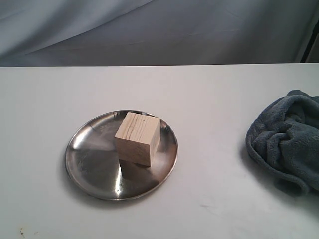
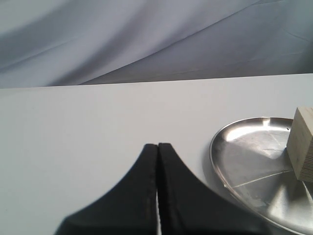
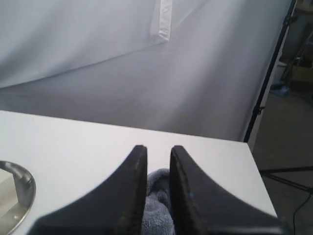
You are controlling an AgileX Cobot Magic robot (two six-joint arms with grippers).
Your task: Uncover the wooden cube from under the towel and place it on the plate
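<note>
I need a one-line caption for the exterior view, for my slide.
Wooden cube resting on the plate, towel bunched apart at the right.

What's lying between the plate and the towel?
Nothing: the exterior view shows only bare white table between the plate and the towel.

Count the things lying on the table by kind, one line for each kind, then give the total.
Wooden cube: 1, on the plate
Plate: 1
Towel: 1, crumpled, apart from the plate
Total: 3
</note>
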